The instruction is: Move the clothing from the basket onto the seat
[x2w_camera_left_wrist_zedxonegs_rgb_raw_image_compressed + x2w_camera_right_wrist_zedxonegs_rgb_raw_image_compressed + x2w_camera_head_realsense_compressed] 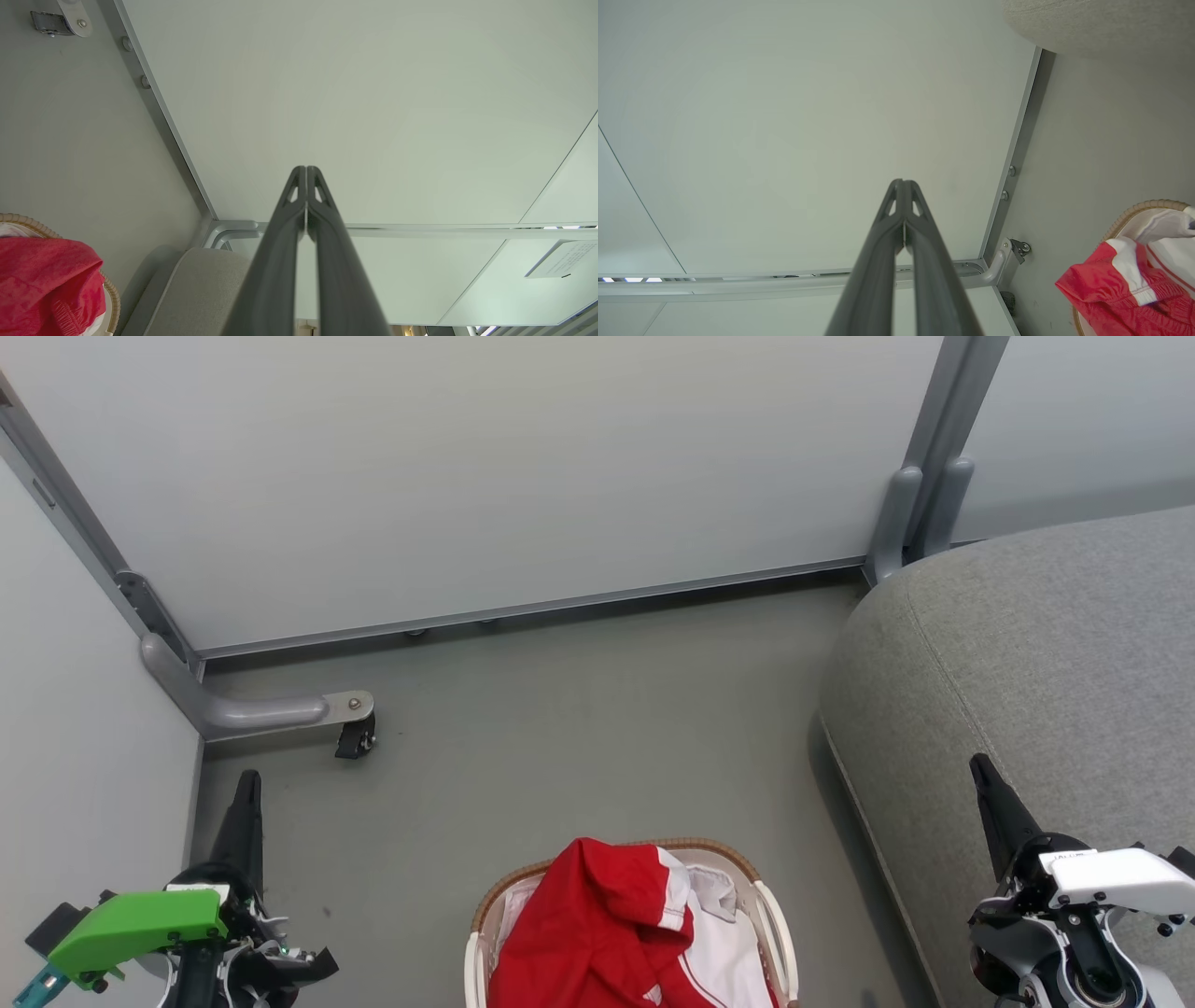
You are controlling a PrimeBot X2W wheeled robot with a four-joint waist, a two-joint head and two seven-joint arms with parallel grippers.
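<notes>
Red clothing (597, 933) with white panels is heaped in the basket (775, 933), a small white one with a brown woven rim, on the floor at the bottom centre of the head view. The grey seat (1027, 653) fills the right side. My left gripper (248, 784) is shut and empty at the lower left, well left of the basket. My right gripper (980, 770) is shut and empty at the lower right, over the seat's front edge. The left wrist view shows shut fingertips (306, 170), clothing (46, 284) and seat (201, 289). The right wrist view shows shut fingertips (902, 183) and clothing (1115, 289).
Pale partition panels (485, 467) close off the back and left. A metal foot with a small black caster (355, 739) sticks out on the floor at the left. A grey post (920, 513) stands at the seat's back corner. Grey floor (579, 737) lies between basket and panels.
</notes>
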